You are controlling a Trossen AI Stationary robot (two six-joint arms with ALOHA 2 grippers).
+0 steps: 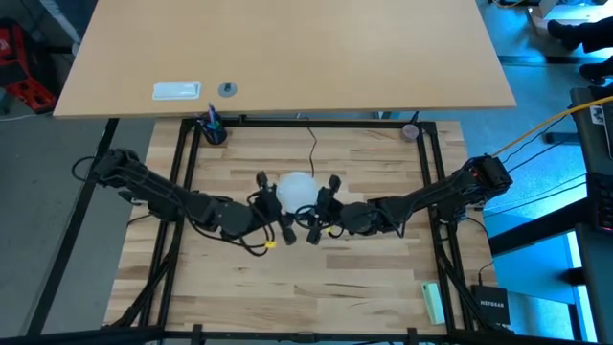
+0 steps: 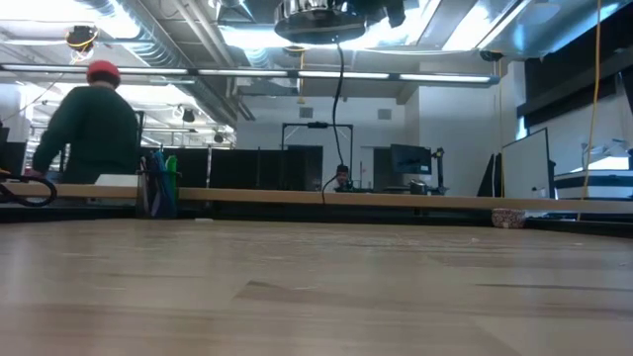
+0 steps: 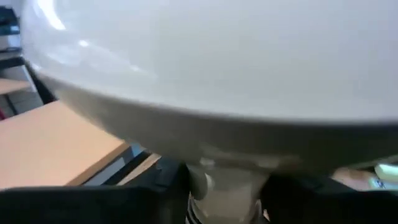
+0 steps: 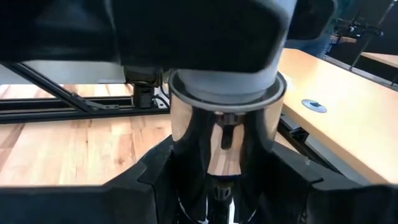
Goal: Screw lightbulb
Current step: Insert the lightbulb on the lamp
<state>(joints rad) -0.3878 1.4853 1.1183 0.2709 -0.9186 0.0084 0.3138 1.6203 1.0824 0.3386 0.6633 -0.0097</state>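
The lightbulb [image 1: 297,188] shows as a white globe in mid-table, held high above the wood. In the left wrist view its globe [image 3: 211,56] fills the picture and narrows to a neck. My left gripper [image 1: 282,205] comes from the left and is shut on the bulb. My right gripper [image 1: 320,205] comes from the right and is shut on the round silver socket [image 4: 224,127]. The socket [image 2: 316,20] also shows from below at the top of the low view. Its black cord [image 2: 339,109] hangs down toward the far edge. My left gripper pinches the bulb's narrow neck [image 3: 227,183], just under the globe, between its two fingers [image 3: 165,190]. The fingers come in level from the table's left. The bulb is clear of the table, globe up. My right gripper pinches the silver socket's round wall [image 4: 214,155] between its two fingers [image 4: 152,177], coming in about level from the table's right. The socket is clear of the table, its grey-rimmed mouth [image 4: 224,93] up under the other gripper, and its cord hangs slack.
A blue cup with pens [image 1: 212,129] and a small pink thing [image 1: 411,131] stand at the far corners of the black frame [image 1: 182,192]. A green block [image 1: 433,302] lies near right. A person in a red cap [image 2: 94,124] stands beyond the far table.
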